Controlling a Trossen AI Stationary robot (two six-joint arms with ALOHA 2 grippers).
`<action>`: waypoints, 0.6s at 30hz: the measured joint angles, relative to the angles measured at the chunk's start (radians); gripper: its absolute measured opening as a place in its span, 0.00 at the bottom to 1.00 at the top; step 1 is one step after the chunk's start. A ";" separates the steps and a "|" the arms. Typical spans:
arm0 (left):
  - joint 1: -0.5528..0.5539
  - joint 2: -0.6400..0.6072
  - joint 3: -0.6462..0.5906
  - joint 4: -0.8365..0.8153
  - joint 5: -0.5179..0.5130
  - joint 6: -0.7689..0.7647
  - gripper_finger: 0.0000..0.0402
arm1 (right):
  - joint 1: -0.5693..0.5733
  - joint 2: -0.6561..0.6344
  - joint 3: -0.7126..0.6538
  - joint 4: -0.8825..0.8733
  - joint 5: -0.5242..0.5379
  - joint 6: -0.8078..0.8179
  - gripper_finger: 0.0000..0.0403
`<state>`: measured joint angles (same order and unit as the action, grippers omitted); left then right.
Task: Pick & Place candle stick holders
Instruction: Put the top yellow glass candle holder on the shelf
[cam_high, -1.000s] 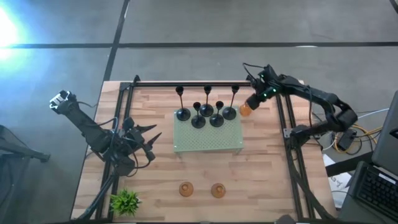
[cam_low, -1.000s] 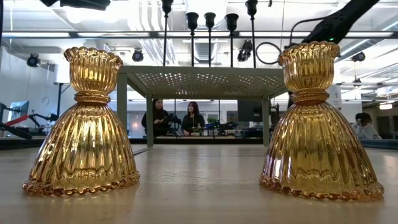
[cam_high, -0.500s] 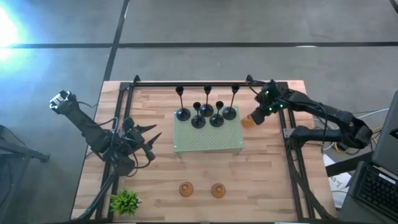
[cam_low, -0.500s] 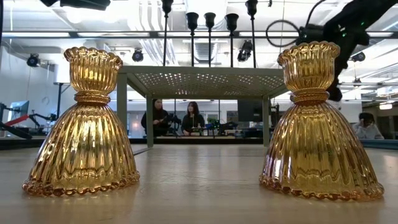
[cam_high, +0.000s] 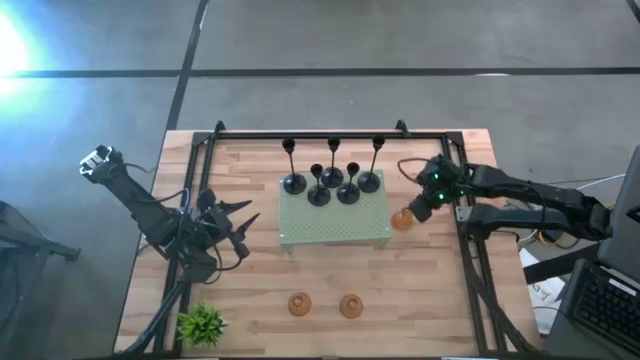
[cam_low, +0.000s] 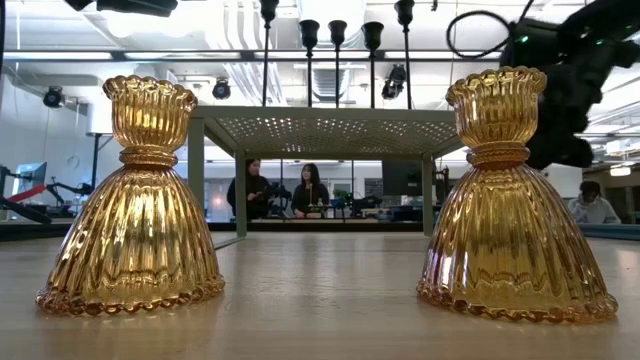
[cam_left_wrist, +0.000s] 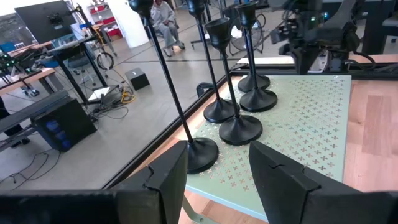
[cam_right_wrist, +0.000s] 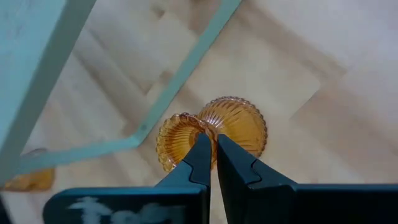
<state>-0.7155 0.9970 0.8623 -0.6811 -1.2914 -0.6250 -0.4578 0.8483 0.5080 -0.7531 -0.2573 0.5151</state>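
Wooden table (cam_high: 330, 275): right end effector (cam_high: 414, 211), pinched onto an amber holder (cam_high: 402, 219), is moving it toward the front, just right of the green stand (cam_high: 334, 222), apparently mid-transfer. Left end effector (cam_high: 243, 228) parked, spread.

1. My right gripper (cam_high: 412, 211) sat pinched on an amber holder (cam_high: 401, 219) just beside the green perforated stand (cam_high: 334, 232), which blocked that side.
2. Black holders (cam_high: 332, 178) crowded the stand's far half.
3. Bare wood lay between the stand and two amber holders (cam_high: 324, 304) nearer the front.
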 joint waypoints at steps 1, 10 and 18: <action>0.000 0.000 0.000 0.000 0.000 0.000 0.44 | 0.031 -0.019 -0.008 -0.002 0.003 0.034 0.02; 0.000 0.000 0.000 0.000 0.000 0.000 0.44 | 0.387 -0.132 -0.026 -0.008 0.135 0.351 0.02; -0.001 0.000 0.000 0.000 0.000 0.000 0.44 | 0.725 -0.059 -0.027 0.088 0.333 0.613 0.02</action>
<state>-0.7162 0.9970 0.8619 -0.6811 -1.2915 -0.6247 0.2671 0.7894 0.4812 -0.6656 0.0754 1.1283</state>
